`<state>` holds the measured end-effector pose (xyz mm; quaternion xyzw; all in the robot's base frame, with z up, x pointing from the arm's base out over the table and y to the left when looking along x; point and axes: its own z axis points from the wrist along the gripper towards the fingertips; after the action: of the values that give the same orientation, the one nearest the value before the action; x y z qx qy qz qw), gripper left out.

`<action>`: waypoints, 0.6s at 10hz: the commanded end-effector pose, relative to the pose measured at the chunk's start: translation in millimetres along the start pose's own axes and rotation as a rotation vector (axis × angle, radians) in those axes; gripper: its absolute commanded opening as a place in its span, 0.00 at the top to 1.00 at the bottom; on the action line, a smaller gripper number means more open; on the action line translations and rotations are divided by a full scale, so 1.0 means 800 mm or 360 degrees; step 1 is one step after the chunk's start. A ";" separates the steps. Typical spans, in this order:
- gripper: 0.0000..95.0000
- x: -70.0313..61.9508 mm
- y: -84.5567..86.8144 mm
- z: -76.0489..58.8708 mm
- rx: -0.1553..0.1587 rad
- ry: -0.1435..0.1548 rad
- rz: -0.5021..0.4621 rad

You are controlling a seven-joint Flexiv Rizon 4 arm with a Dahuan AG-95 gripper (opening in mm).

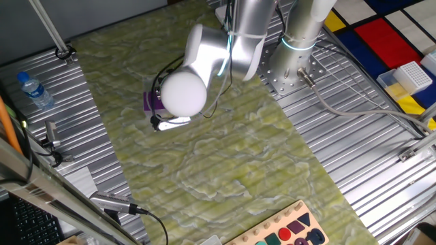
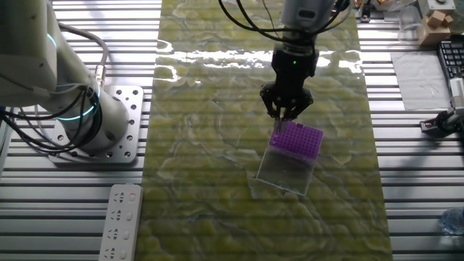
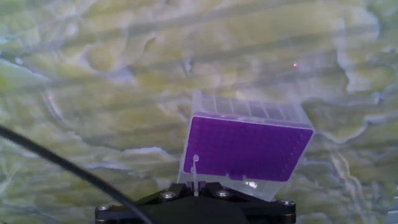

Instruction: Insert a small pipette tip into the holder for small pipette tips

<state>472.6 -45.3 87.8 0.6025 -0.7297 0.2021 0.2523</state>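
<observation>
While the hand grips a tip above the holder's left edge at frame centre on the worktop, insertion is in hand. Next: align the tip with a hole, then lower it vertically.

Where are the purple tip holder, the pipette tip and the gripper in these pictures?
purple tip holder point(image 3: 249, 148), hand view, middle of its purple top.
pipette tip point(image 3: 195, 168), hand view, its thin clear shaft above the holder's near corner.
gripper point(image 2: 287, 110), the other fixed view, between the fingertips.
</observation>
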 end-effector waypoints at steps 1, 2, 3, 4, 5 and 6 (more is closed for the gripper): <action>1.00 -0.003 -0.002 0.002 -0.0005 0.0018 -0.0007; 1.00 -0.004 -0.003 0.003 -0.0005 0.0022 -0.0009; 1.00 -0.004 -0.003 0.003 -0.0002 0.0040 -0.0017; 1.00 -0.004 -0.004 0.004 -0.0001 0.0050 -0.0021; 1.00 -0.004 -0.004 0.004 -0.0001 0.0050 -0.0021; 1.00 -0.006 -0.004 0.006 -0.0006 0.0056 -0.0039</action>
<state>475.4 -45.4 81.3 0.6086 -0.7174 0.2080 0.2677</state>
